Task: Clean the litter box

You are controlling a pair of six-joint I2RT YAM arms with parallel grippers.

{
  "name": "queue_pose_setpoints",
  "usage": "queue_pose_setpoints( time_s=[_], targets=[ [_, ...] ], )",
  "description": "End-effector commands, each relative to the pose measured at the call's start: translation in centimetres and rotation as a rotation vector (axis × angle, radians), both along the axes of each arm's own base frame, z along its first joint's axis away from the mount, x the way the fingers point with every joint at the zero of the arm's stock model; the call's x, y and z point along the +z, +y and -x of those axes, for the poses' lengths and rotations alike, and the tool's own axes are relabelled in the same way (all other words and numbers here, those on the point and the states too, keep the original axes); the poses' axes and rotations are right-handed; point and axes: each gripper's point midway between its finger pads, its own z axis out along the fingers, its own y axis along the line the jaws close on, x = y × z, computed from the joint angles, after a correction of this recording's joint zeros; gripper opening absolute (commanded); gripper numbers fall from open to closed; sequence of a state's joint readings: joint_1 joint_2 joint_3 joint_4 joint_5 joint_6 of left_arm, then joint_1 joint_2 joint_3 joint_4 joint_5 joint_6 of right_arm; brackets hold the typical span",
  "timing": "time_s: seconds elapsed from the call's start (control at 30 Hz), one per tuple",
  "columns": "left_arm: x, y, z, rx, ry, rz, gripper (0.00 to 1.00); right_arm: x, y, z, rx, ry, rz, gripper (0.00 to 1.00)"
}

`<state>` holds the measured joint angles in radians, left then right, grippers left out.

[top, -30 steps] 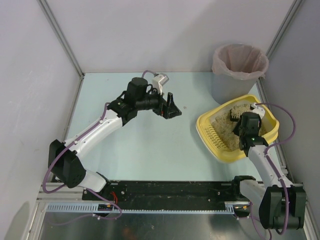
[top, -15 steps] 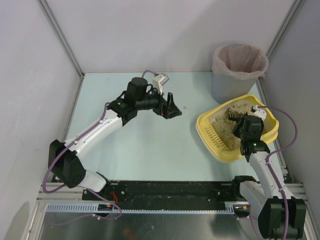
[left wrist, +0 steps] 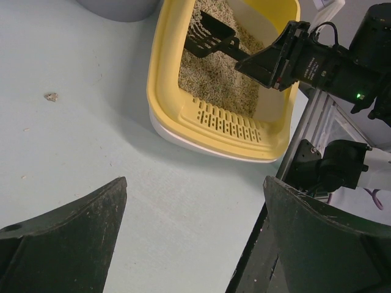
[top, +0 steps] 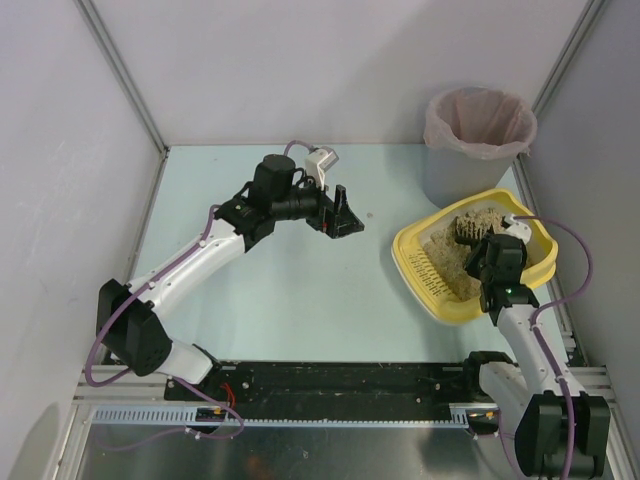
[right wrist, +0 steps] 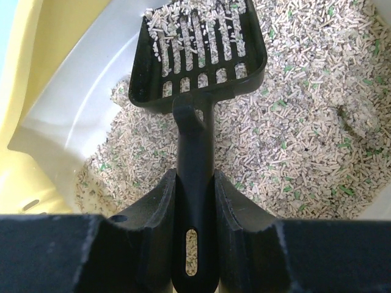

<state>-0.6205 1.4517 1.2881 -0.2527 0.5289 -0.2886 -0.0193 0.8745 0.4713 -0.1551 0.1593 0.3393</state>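
Cut off: scoop point(right wrist: 195, 122) handle's end.
Litter box point(top: 438, 304): pellets, scoop head.
Right gripper point(right wrist: 195, 186): clamps scoop handle.
Left gripper point(left wrist: 194, 190): wide, empty.

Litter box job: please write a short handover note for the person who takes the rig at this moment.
Grippers: right gripper shut on the handle of the black scoop; left gripper open and empty, above the table, left of the box.
Things: yellow litter box at the right table edge; grey bin with pink liner just behind it.
Done: scoop head is just above the litter, with some pellets on its slots. The bin's contents are not visible.
Left: probably lift, sift, tip into the bin. A small crumb lies on the table.
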Motion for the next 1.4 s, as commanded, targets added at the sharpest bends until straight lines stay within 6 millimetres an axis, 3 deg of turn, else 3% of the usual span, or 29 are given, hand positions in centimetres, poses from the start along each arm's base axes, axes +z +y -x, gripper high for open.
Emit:
queue_pose_setpoints(
  time_s=[0.0, 0.13, 0.3, 0.43, 0.77, 0.97, 1.1, 1.3, 1.37],
  targets=[
    [0.9, 0.1, 0.1, -0.005, -0.029, 0.029, 0.96, 1.3, 0.9, -0.7, 0.047, -0.049, -0.023, 0.00],
    [0.7, -0.1, 0.2, -0.014, -0.017, 0.029, 0.96, 1.8, 0.5, 0.2, 0.038, -0.044, -0.018, 0.00],
    [0.7, -0.2, 0.3, -0.020, -0.014, 0.032, 0.97, 0.7, 1.0, 1.2, 0.073, 0.080, -0.046, 0.00],
    [0.9, -0.2, 0.4, -0.032, -0.036, 0.031, 0.97, 0.5, 0.2, 1.2, 0.022, 0.148, -0.040, 0.00],
    [0.7, -0.4, 0.5, -0.043, -0.025, 0.032, 0.96, -1.0, -0.9, -1.5, 0.004, 0.175, 0.036, 0.00],
    [1.2, -0.5, 0.9, -0.076, -0.054, 0.038, 0.96, -0.6, -1.8, -3.1, -0.005, 0.108, 0.118, 0.00],
    [1.4, -0.4, 1.0, -0.084, -0.071, 0.037, 0.96, 0.2, -1.0, -3.6, 0.084, 0.015, 0.131, 0.00],
    [1.1, -0.6, 1.1, -0.094, -0.064, 0.037, 0.96, -0.8, -0.8, -3.4, 0.139, 0.025, 0.087, 0.00],
    [1.1, -0.6, 1.1, -0.098, -0.063, 0.038, 0.96, -0.3, -0.8, -4.0, 0.139, -0.003, 0.094, 0.00]
  ],
)
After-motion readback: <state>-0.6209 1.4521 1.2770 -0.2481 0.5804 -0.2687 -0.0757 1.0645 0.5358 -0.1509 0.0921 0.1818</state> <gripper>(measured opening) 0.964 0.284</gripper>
